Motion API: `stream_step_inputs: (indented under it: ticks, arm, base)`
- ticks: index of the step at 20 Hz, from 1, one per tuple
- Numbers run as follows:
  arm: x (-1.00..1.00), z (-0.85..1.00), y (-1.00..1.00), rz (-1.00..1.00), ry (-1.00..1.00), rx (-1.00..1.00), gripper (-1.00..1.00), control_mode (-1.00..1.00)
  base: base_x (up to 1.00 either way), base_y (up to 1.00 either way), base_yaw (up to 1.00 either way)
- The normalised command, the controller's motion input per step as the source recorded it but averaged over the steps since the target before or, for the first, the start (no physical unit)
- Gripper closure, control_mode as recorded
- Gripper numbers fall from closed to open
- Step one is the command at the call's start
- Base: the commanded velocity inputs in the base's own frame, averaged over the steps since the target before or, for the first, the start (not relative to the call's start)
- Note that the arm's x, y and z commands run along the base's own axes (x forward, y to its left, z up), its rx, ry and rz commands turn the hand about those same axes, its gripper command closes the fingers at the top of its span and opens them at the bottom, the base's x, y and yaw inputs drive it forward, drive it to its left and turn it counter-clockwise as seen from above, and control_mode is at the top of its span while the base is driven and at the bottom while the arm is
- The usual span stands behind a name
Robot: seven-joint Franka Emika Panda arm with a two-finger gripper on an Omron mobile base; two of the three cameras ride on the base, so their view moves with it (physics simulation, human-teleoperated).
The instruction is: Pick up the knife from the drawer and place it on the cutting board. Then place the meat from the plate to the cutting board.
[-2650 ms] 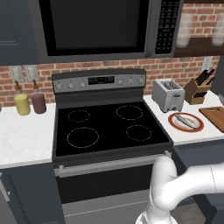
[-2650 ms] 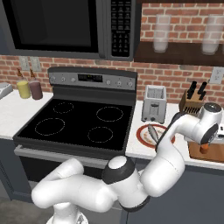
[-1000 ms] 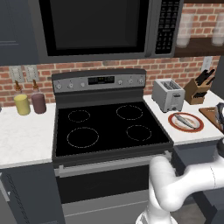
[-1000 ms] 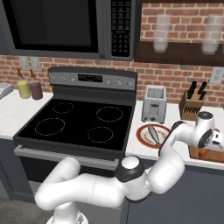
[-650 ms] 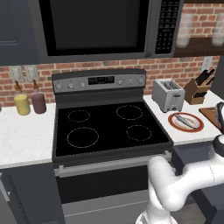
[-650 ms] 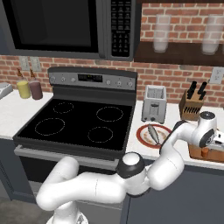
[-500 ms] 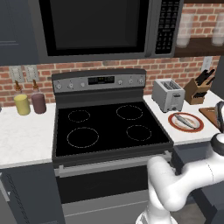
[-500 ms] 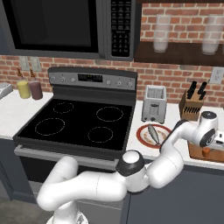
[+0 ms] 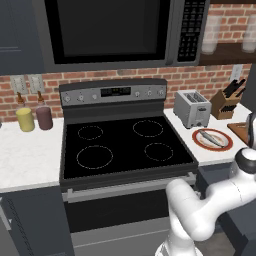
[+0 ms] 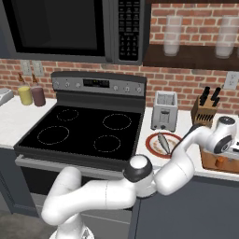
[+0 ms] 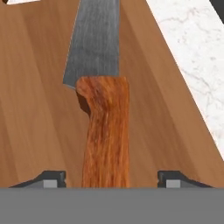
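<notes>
Knife point(image 11: 105, 109): grained orange-brown wood handle, matt brushed metal blade. Cutting board point(image 11: 30, 113): smooth brown wood. Counter point(image 11: 192, 57): white veined marble.

knife point(image 11: 105, 109) flat on cutting board point(image 11: 35, 122) | tool point(image 11: 106, 177) spread, handle between

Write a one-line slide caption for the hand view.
Orange-brown-handled knife with a silver blade lying on the brown wooden cutting board, gripper fingertips spread either side of its handle, white marble counter alongside.
</notes>
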Motion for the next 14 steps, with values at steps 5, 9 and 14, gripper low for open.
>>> stream_step_inputs:
  ticks: [5,9,14]
  arm:
    - [-0.31,0.01,0.16,0.05,-0.06,0.00,-1.00,-1.00]
    - [-0.44,0.30,0.45,0.18,-0.10,0.00,-1.00,-1.00]
    - [-0.57,0.46,0.83,0.27,-0.03,0.00,-1.00,-1.00]
  base:
    - [0.00,0.00,0.00]
    - [0.00,0.00,0.00]
    - [0.00,0.00,0.00]
